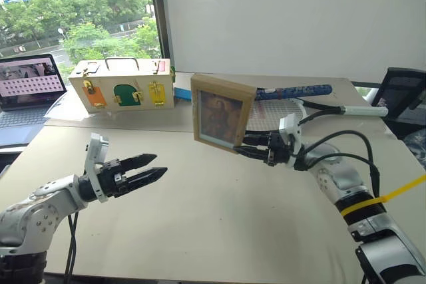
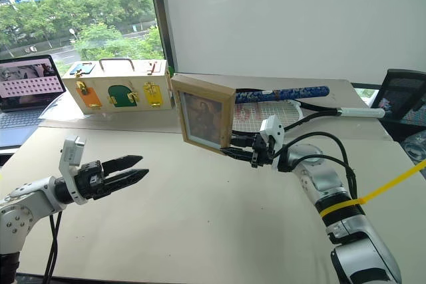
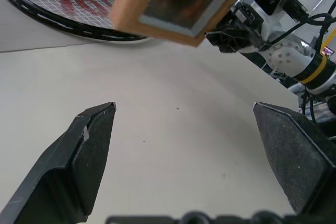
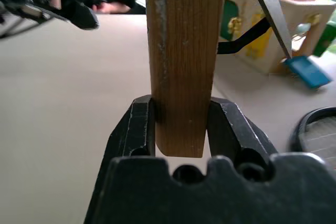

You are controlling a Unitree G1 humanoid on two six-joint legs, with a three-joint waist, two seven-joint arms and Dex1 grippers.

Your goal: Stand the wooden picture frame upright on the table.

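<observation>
I have the wooden picture frame [image 1: 222, 111] pinched by its lower corner in my right gripper [image 1: 256, 147] — mid-picture, lifted clear of the table [image 1: 219, 217], portrait facing me. Left gripper [image 1: 148, 167], lower left, spread wide and empty. Next — lower it gently so it rests on its stand.

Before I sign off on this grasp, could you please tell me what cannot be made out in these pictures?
- The wooden picture frame: its back and stand face away in both eye views; in the right wrist view just the folded-out stand and an edge between the right gripper fingers.
- The portrait: too small in the eye views, blurred and cut off by the top edge in the left wrist view.
- The racket: its head is partly behind the frame.
- The laptop: cut off by the left edge.
</observation>
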